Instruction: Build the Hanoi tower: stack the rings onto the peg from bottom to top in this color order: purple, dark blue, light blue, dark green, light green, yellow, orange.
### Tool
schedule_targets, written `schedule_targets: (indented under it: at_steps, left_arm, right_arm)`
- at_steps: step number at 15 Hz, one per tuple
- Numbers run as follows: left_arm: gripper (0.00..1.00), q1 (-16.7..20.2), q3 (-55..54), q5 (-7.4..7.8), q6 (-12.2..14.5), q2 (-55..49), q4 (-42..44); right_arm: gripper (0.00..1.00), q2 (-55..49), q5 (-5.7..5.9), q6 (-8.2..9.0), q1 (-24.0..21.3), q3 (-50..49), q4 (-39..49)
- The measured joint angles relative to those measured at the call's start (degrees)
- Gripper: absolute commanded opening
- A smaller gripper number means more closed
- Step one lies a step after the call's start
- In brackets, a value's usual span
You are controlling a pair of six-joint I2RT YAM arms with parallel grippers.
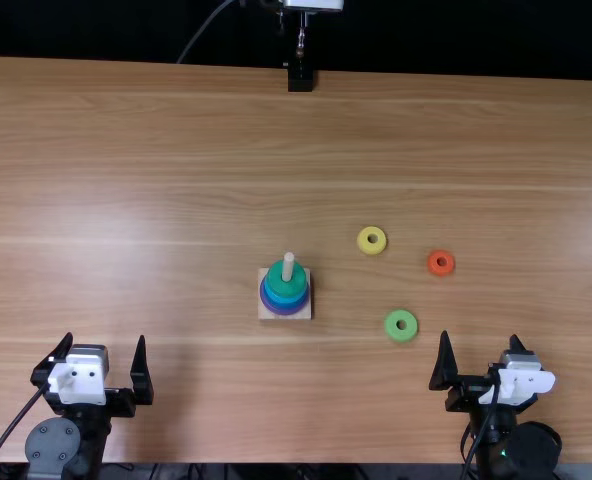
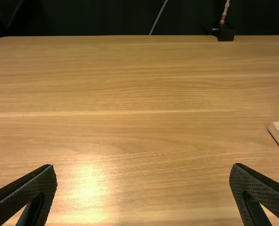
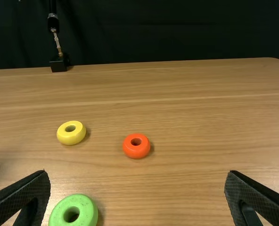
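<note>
Light green ring [image 1: 401,335] lies near the right hand [image 1: 480,338], leftward of its widely parted jaws

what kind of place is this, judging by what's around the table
Probably a robotics lab or test station: two arm grippers, left and right, face a wooden table with a ring toy on it, and a dark backdrop hangs behind.

Tabletop [image 1: 156,200]: smooth wood, satin sheen, visible grain; rings [image 3: 135,146]: smooth, faintly glossy, possibly painted wood; base [image 1: 272,312]: pale matt wood; backdrop [image 3: 177,33]: dark, matt, cloth-like.
</note>
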Motion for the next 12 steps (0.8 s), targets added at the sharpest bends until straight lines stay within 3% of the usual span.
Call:
schedule_targets:
  at_steps: [12]
  left_arm:
    - [1.00,0.00,0.00,0.00,-0.02,0.00,-0.02]
  right_arm:
    - [1.00,0.00,0.00,-0.02,-0.02,0.00,0.52]
